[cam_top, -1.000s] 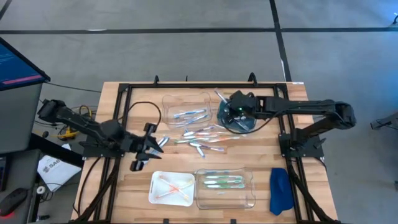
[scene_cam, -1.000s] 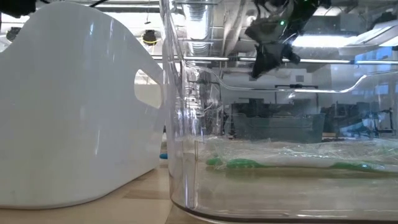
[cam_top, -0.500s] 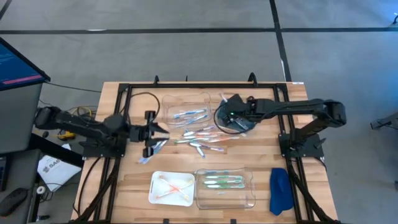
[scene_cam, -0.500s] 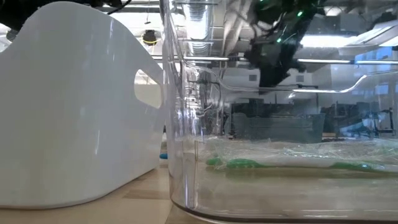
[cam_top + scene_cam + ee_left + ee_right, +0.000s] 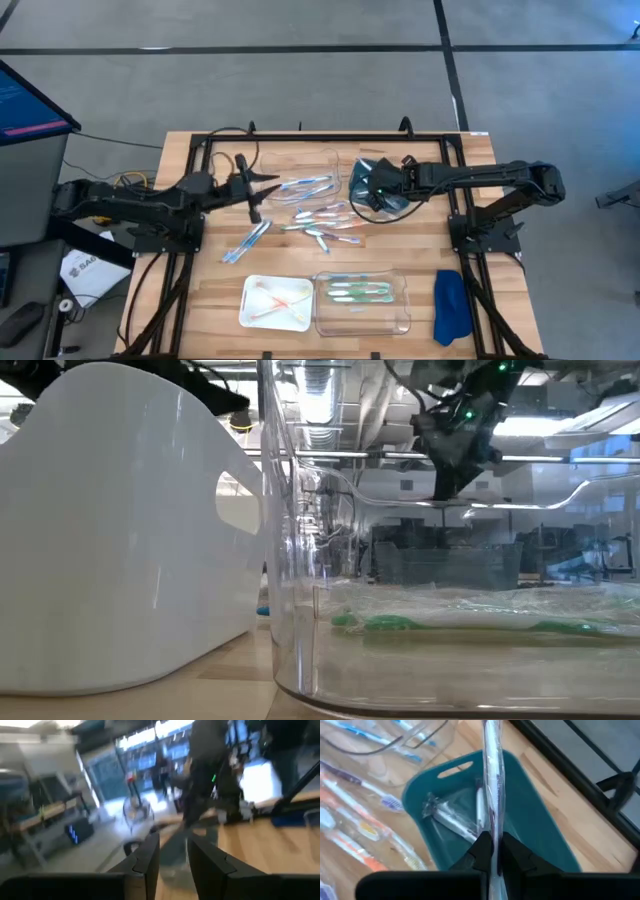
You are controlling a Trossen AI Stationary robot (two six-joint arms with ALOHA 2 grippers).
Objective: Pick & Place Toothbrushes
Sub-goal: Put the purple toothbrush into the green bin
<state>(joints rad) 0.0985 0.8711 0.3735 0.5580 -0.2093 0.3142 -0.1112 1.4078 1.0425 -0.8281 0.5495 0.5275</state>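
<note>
Above the teal tray (image 5: 540,835), a wrapped toothbrush (image 5: 492,780) (upright) pinched in the right end effector (image 5: 492,851)

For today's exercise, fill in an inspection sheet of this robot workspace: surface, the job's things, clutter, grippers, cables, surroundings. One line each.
Surface: wooden table inside a black frame.
Job's things: loose toothbrushes mid-table; two more lie at; blue ones in the clear far tray, green ones in the clear near tray, orange ones in the white tray; wrapped grey ones in the teal tray.
Clutter: blue cloth at the near right corner.
Grippers: right gripper shut on a wrapped toothbrush above the teal tray; left gripper by the far tray, nothing seen held.
Cables: black cable looping over the left arm.
Surroundings: grey floor, monitor at left.
</note>
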